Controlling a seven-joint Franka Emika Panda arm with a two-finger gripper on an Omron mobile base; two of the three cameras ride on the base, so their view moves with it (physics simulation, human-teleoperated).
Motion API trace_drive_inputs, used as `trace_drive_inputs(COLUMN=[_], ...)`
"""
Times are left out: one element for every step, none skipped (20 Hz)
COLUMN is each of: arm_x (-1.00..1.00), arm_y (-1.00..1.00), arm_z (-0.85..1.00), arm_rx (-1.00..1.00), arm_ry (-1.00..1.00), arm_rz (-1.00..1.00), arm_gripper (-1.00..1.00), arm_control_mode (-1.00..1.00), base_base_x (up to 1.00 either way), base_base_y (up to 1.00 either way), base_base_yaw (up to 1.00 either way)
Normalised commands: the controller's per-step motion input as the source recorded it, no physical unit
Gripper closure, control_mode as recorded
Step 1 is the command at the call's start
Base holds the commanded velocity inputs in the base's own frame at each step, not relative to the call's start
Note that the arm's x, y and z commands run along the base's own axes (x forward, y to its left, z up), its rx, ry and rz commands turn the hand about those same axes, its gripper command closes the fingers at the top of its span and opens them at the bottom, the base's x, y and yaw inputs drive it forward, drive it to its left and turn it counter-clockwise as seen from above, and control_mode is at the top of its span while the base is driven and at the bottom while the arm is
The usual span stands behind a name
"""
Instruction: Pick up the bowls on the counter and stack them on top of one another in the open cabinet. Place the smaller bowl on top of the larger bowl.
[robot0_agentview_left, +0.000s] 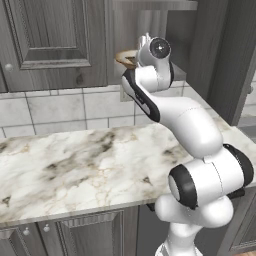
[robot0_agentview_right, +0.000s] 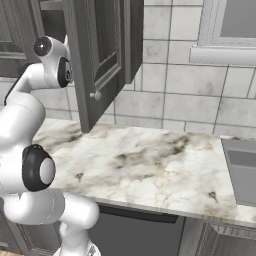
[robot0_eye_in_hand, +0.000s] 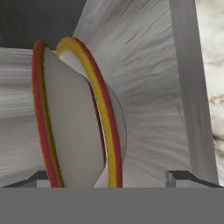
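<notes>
Two cream bowls with red and yellow rims sit nested on the grey wood-grain shelf of the open cabinet (robot0_eye_in_hand: 148, 87). The hand view is rolled on its side. There the smaller bowl (robot0_eye_in_hand: 74, 131) rests inside the larger bowl (robot0_eye_in_hand: 106, 113), its rim standing a little proud. My gripper (robot0_eye_in_hand: 109, 178) is open right in front of them, one fingertip (robot0_eye_in_hand: 177, 177) well apart from the rims. From the left base camera a tan bowl rim (robot0_agentview_left: 125, 56) peeks out beside my wrist inside the open cabinet (robot0_agentview_left: 131, 27).
The marble counter (robot0_agentview_left: 75, 160) (robot0_agentview_right: 150, 160) runs below the cabinet. The cabinet's opened door (robot0_agentview_right: 95, 60) with its knob hangs out over the counter beside my arm. A closed raised-panel cabinet (robot0_agentview_left: 47, 35) is on the left. A sink (robot0_agentview_right: 242, 170) lies at the far right.
</notes>
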Motion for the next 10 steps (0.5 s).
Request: trace_drive_inputs(arm_x=[0.14,0.16,0.19,0.17,0.17,0.15,0.14,0.10,0.08,0.03], arm_y=[0.00,0.00,0.00,0.01,0.01,0.01,0.03,0.02,0.02,0.02], arm_z=[0.02,0.06,0.11,0.16,0.20,0.21,0.21,0.22,0.22,0.22], arm_rx=[0.00,0.00,0.00,0.00,0.00,0.00,0.00,0.00,0.00,0.00], arm_ry=[-0.04,-0.05,-0.06,-0.08,-0.09,-0.09,-0.09,-0.10,-0.10,-0.09], arm_rz=[0.00,0.00,0.00,-0.01,-0.01,-0.01,-0.01,-0.01,-0.01,-0.01], arm_gripper=[-1.00,-1.00,-1.00,-1.00,-1.00,-1.00,-1.00,-1.00,-1.00,-1.00], arm_control_mode=[-1.00,-1.00,-1.00,-1.00,-1.00,-1.00,-1.00,-1.00,-1.00,-1.00], base_base_x=[0.00,0.00,0.00,0.00,0.00,0.00,0.00,0.00,0.00,0.00], base_base_y=[0.00,0.00,0.00,0.00,0.00,0.00,0.00,0.00,0.00,0.00], base_base_yaw=[0.00,0.00,0.00,0.00,0.00,0.00,0.00,0.00,0.00,0.00])
